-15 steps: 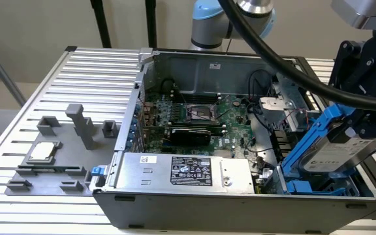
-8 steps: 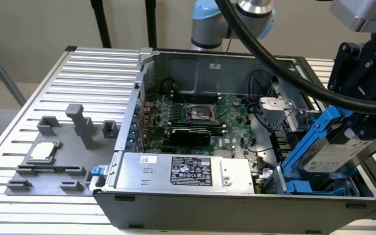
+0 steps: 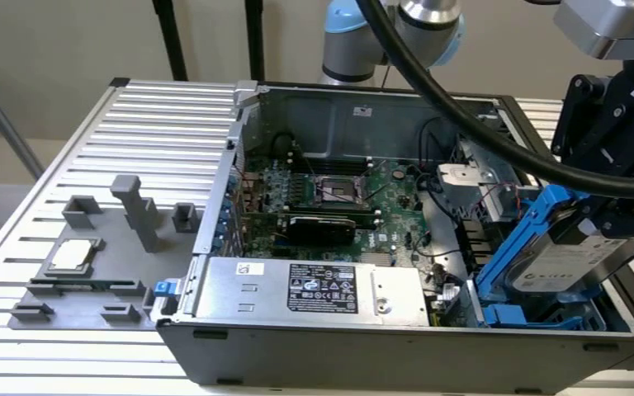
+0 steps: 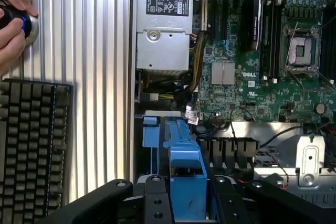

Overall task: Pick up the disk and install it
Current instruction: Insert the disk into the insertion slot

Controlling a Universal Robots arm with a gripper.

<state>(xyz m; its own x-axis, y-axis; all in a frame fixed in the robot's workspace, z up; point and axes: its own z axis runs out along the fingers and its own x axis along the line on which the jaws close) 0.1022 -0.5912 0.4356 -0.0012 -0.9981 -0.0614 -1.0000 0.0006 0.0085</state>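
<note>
- The gripper (image 3: 601, 224) is clamped on the disk (image 3: 565, 257). Its black fingers (image 4: 153, 199) press on either side of the blue carrier (image 4: 186, 163) that frames the drive.
- The disk hangs tilted, silver face showing, over the corner of the computer case (image 3: 405, 355) at the exterior view's right. It is just above the blue drive bay (image 3: 513, 313). Its lower edge looks close to the bay, but I cannot tell whether it touches.
- The step in hand, as I judge it, is seating the disk in that bay. Doing this well means squaring the carrier with the bay's rails first, since at the present tilt one corner would likely catch.
- The grip seems to sit on the plastic frame, which may flex. A slow, straight push along the rails is therefore safer than a hard one.
- Loose cables (image 3: 494, 194) run beside the bay, near the metal bracket (image 3: 466, 177). They should be clear of the carrier's path so that nothing is pinched.
- The power supply (image 3: 308, 289) and the motherboard (image 3: 333, 202) lie well apart from the disk and need no contact.
- In the wrist view a person's hands (image 4: 13, 19) rest on a round controller (image 4: 23, 24). A keyboard (image 4: 31, 145) lies near it on the slotted tabletop (image 4: 100, 77).
</note>
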